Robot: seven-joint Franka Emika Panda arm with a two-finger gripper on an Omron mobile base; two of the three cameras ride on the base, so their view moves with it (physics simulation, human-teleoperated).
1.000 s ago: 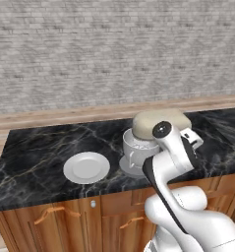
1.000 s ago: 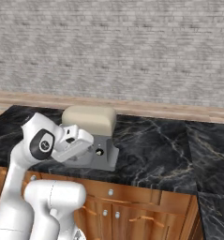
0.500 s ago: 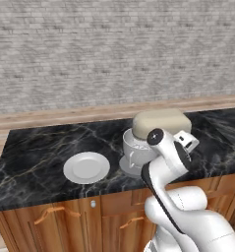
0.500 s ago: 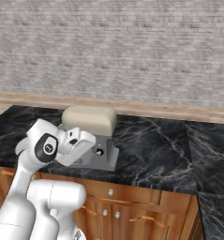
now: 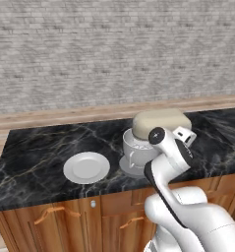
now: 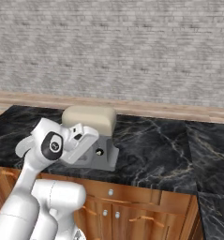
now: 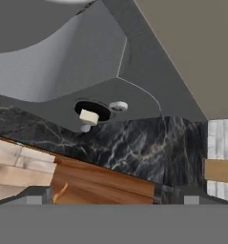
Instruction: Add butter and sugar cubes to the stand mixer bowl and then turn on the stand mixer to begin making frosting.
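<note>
Stand mixer (image 6: 92,133) switch knob (image 7: 88,116) is facing my released pincer (image 6: 83,140); I am lining up squarely, aiming to press it without slipping off.

I'm looking over my white arm (image 5: 170,157) at the black marble counter (image 5: 35,157). A flat round white plate (image 5: 86,167) lies left of the beige-headed stand mixer (image 5: 161,124), apart from it. The pale grey handled bowl (image 5: 136,147) sits under that head, my arm crossing in front.

Open counter (image 5: 40,147) left of plate (image 5: 86,167); stand mixer (image 5: 161,125) head low over bowl (image 5: 136,147).
</note>
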